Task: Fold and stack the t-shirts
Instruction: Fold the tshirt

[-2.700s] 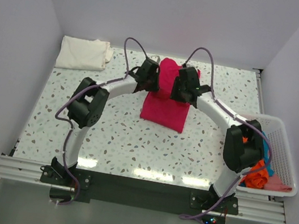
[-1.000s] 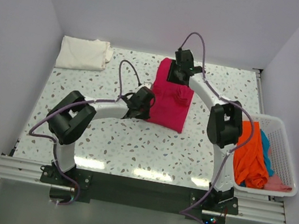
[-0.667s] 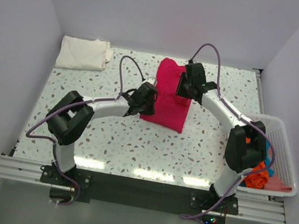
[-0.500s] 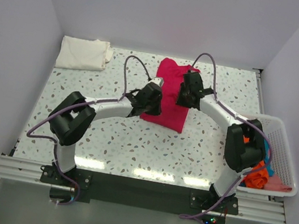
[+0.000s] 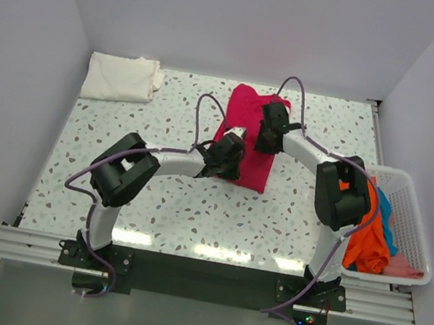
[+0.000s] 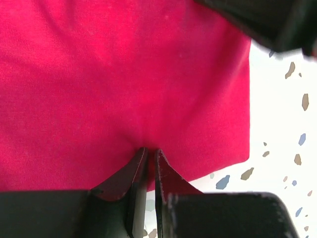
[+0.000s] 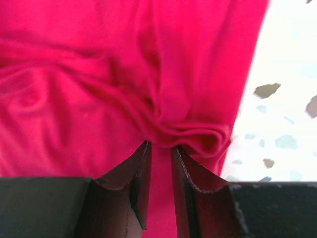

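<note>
Both arms have closed in on the red shirt (image 5: pixel 244 110), which lies in the middle of the tabletop (image 5: pixel 170 196), its long side running away from the arms. Its far part is wrinkled and its near part is flat. The left end effector (image 6: pixel 147 151) pinches its near edge. The right end effector (image 7: pixel 161 146) squeezes a bunched fold farther back on the right. A cream shirt (image 5: pixel 121 77) sits folded far left.
</note>
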Available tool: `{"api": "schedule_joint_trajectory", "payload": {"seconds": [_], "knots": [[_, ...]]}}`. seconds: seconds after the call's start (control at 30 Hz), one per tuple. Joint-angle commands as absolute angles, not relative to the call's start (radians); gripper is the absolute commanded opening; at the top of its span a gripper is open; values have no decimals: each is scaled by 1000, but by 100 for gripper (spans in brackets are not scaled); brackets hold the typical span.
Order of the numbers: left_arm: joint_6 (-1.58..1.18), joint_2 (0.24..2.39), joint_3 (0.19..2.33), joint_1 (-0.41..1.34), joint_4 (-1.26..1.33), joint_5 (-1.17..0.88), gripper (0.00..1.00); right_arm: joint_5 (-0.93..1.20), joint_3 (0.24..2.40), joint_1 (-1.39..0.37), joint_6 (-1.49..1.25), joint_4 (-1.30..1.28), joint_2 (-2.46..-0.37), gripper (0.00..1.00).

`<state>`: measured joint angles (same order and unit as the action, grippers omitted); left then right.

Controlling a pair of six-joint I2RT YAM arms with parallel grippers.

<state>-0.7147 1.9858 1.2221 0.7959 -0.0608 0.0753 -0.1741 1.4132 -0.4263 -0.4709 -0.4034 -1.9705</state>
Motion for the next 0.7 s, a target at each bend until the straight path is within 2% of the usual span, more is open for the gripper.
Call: {"api": "schedule_joint_trajectory", "payload": {"seconds": [0.0, 0.43, 0.63, 0.67], "knots": [[-718, 1993, 1246, 818, -52, 91, 15, -209, 1483, -367, -468, -388, -2000, 26], [-704, 1988, 1272, 827, -84, 98, 15, -207, 1652, -314, -434, -423, -2140, 31], [-658, 1933, 1348, 796, -110, 132, 23, -225, 1651, -316, -419, -434, -2152, 35], [-654, 1928, 1356, 784, -109, 136, 24, -229, 1649, -314, -413, -431, -2145, 39]]}}
